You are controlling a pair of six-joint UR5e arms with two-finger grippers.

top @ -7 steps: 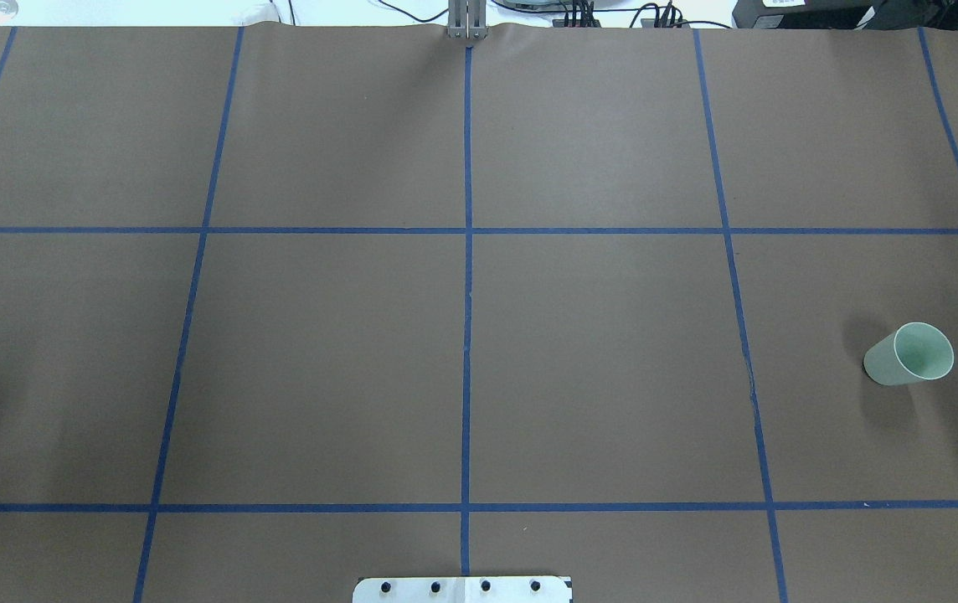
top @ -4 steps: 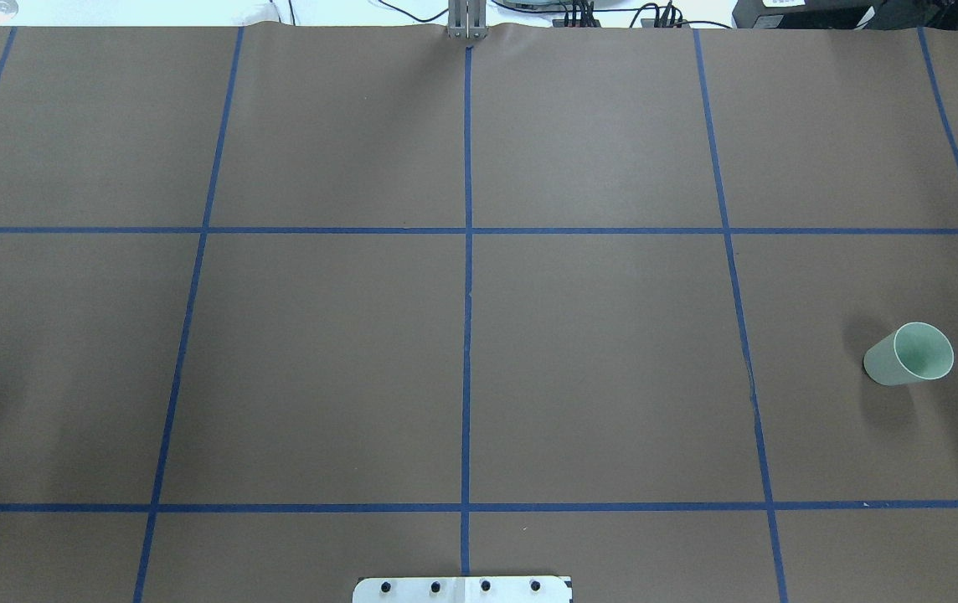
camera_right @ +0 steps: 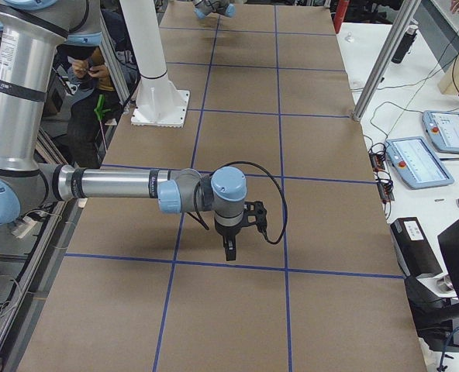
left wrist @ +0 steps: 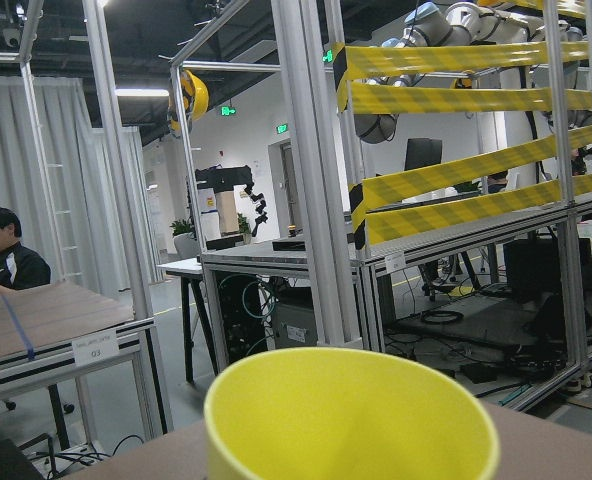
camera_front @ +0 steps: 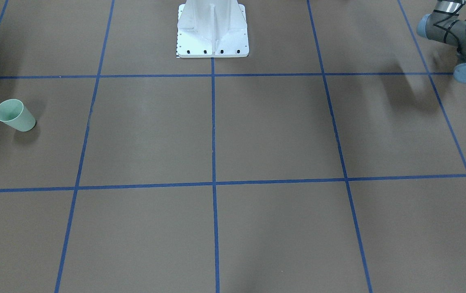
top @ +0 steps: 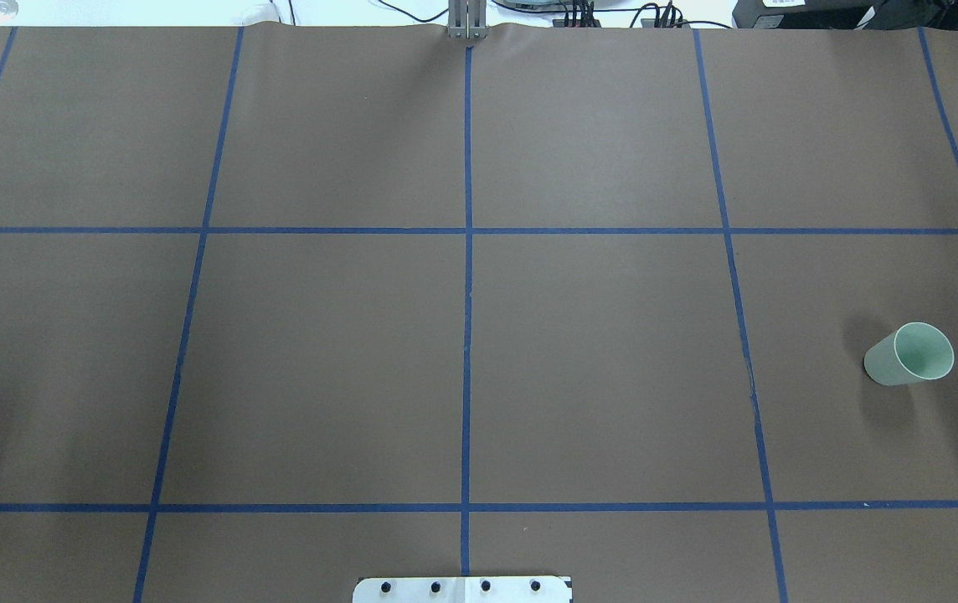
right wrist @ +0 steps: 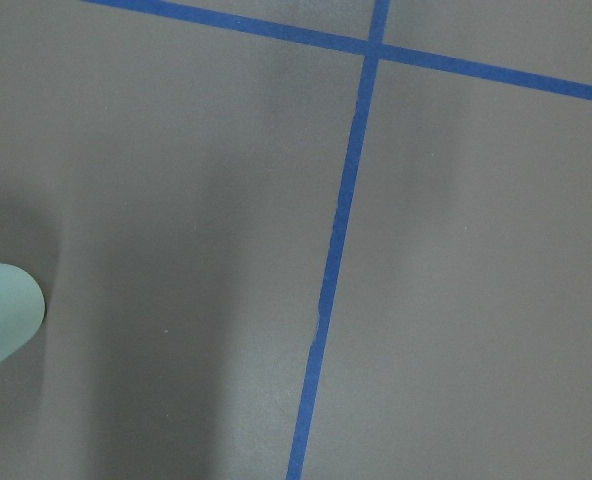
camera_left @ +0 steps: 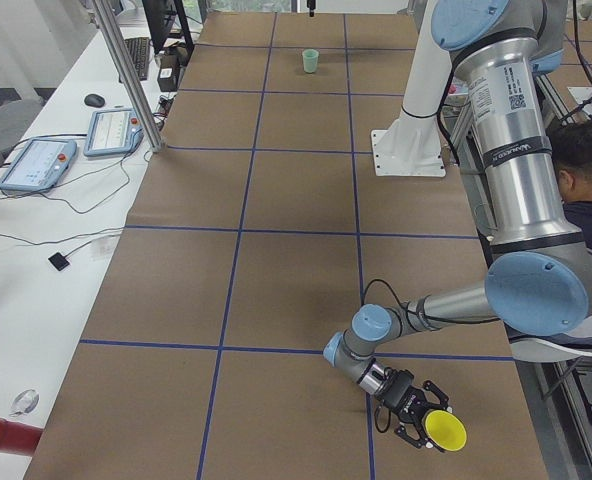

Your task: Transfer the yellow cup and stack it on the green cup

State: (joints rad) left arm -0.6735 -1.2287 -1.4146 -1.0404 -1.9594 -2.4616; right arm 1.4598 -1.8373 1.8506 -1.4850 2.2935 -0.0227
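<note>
The green cup [top: 909,353] stands alone on the brown table at the robot's right; it also shows in the front-facing view [camera_front: 14,115], far off in the exterior left view [camera_left: 310,61], and at the left edge of the right wrist view [right wrist: 1,315]. The yellow cup [camera_left: 444,431] is at my left gripper [camera_left: 422,420], low over the table's left end, with its mouth turned outward. It fills the bottom middle of the left wrist view [left wrist: 346,420]. No fingers show there, but the gripper is closed on the cup. My right gripper [camera_right: 229,253] points down over the table; it is open.
The white robot base [camera_front: 212,30] stands at the table's near edge [top: 462,590]. Blue tape lines grid the brown table [top: 596,352]. A seated person [camera_left: 588,165] is beside the left arm. Tablets [camera_left: 36,162] lie on the side bench.
</note>
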